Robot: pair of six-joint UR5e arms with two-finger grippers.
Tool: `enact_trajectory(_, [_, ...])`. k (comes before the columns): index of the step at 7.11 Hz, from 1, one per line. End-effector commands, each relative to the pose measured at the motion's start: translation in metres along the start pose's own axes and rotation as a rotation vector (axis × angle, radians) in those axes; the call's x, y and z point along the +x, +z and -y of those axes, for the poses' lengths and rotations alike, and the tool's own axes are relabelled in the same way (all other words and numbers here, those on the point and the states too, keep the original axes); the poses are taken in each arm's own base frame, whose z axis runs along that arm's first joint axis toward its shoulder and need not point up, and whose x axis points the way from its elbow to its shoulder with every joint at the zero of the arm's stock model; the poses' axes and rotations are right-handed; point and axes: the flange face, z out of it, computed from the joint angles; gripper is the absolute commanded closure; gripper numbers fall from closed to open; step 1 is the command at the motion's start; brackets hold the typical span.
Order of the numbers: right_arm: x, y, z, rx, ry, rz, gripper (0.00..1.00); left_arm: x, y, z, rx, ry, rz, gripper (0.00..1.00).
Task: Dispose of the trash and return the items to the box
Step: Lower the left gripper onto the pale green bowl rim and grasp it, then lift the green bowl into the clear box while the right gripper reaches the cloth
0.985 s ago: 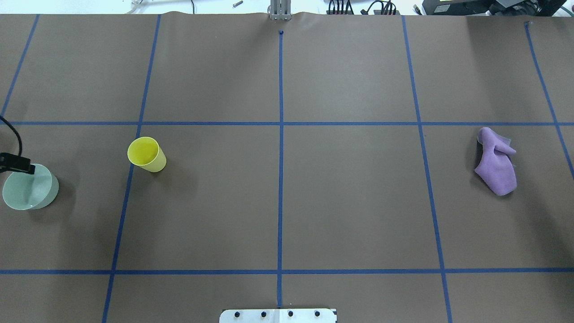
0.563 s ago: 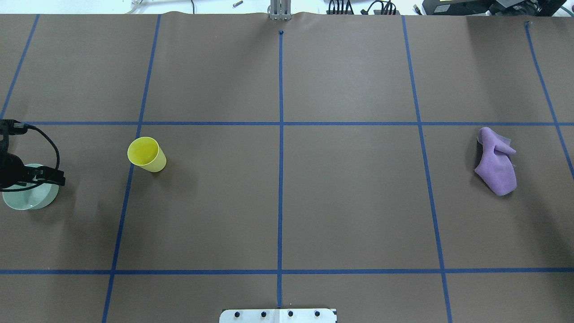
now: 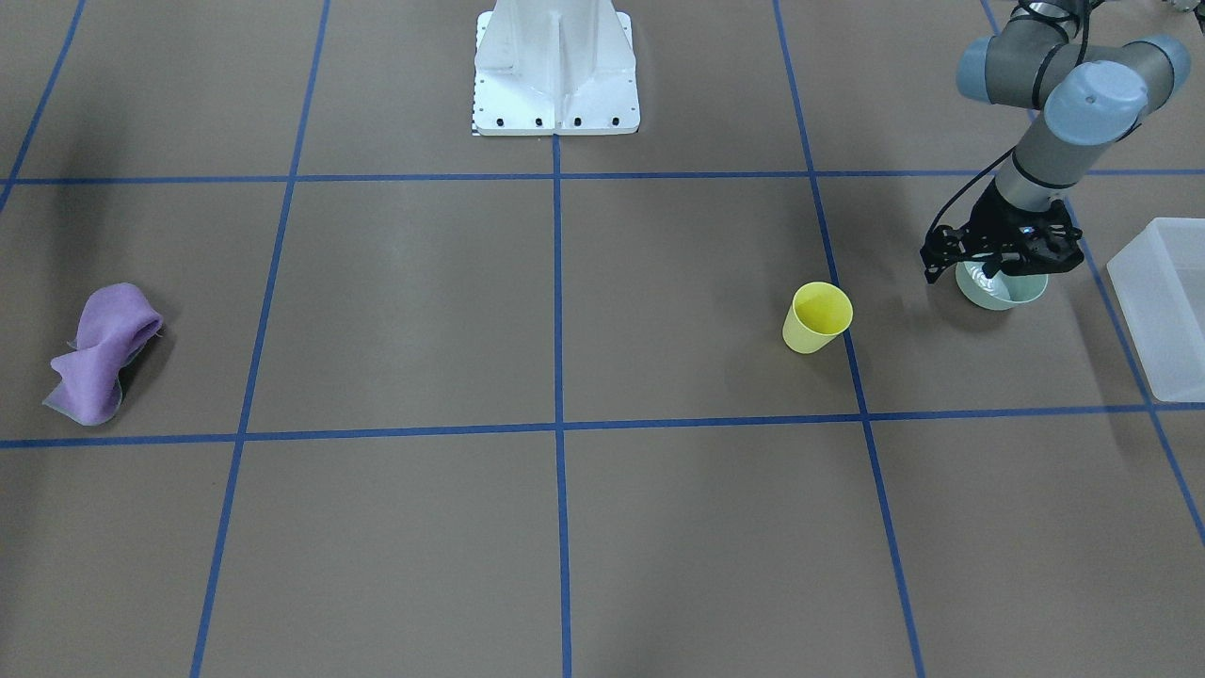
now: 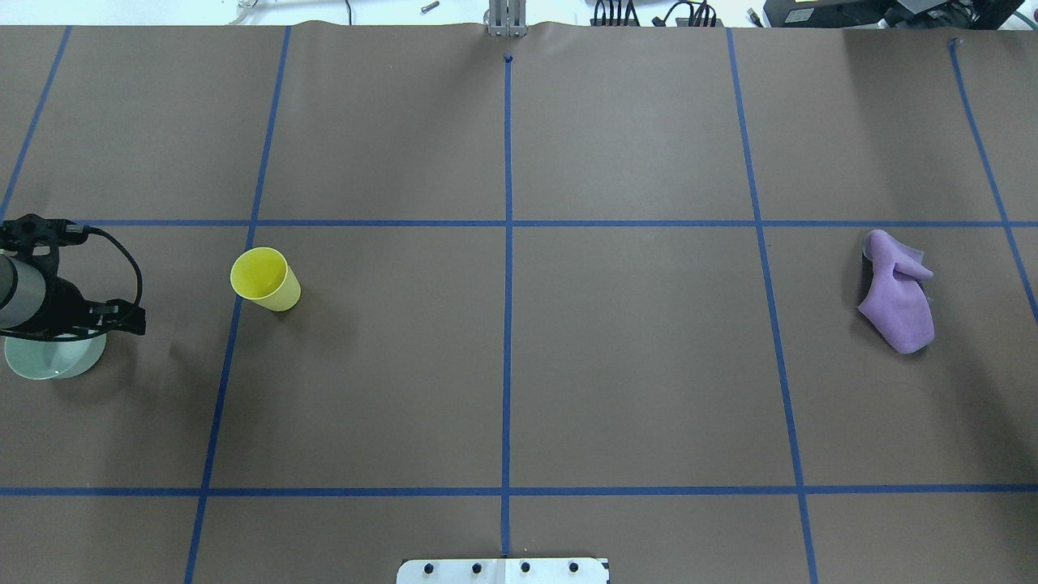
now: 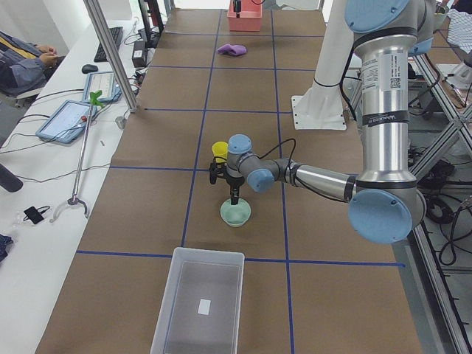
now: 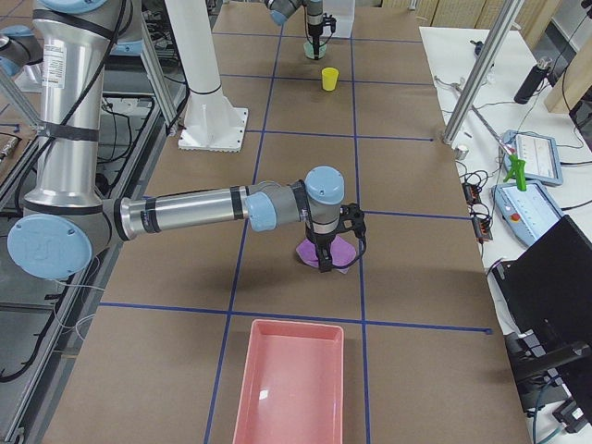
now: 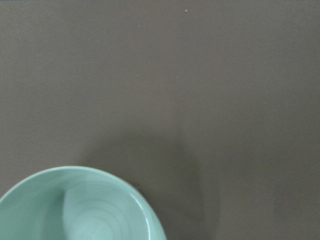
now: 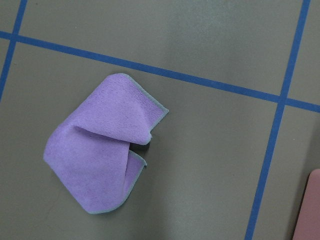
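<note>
The mint-green bowl (image 3: 1007, 294) stands upright on the table, left of the frosted-white box (image 3: 1163, 301). It also shows in the overhead view (image 4: 49, 358) and the left wrist view (image 7: 85, 210). My left gripper (image 3: 996, 266) hangs right over the bowl with its fingers reaching down at the rim; it is still open. It also shows in the overhead view (image 4: 77, 320). My right gripper (image 6: 324, 252) shows only in the exterior left and right views, above the purple cloth (image 8: 105, 145); its state cannot be told.
A yellow cup (image 4: 265, 280) stands upright to the right of the bowl in the overhead view. The purple cloth (image 4: 896, 292) lies at the far right. A pink tray (image 6: 291, 388) sits past the cloth. The white robot base (image 3: 555, 66) is at mid-table edge.
My left arm has come further in from the left edge of the overhead view, and now covers the bowl's top rim. The bowl, cup and cloth have not moved.
</note>
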Motion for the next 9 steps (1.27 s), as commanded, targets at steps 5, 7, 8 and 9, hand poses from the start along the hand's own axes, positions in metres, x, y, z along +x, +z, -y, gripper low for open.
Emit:
enact_trajectory(5, [-0.002, 0.007, 0.010, -0.009, -0.007, 0.002, 0.00, -0.012, -0.066, -0.001, -0.091, -0.077, -0.147, 1.00])
enact_trajectory(7, [-0.001, 0.007, 0.010, -0.009, -0.007, 0.002, 0.00, -0.080, -0.148, 0.040, -0.049, -0.063, -0.305, 1.00])
enact_trajectory(8, [-0.003, 0.006, 0.013, -0.004, -0.013, 0.003, 0.00, -0.122, -0.157, 0.047, 0.004, -0.025, -0.283, 1.00])
enact_trajectory(9, [-0.006, 0.004, 0.018, 0.001, -0.017, 0.002, 0.00, -0.182, -0.158, 0.061, 0.052, 0.063, -0.228, 1.00])
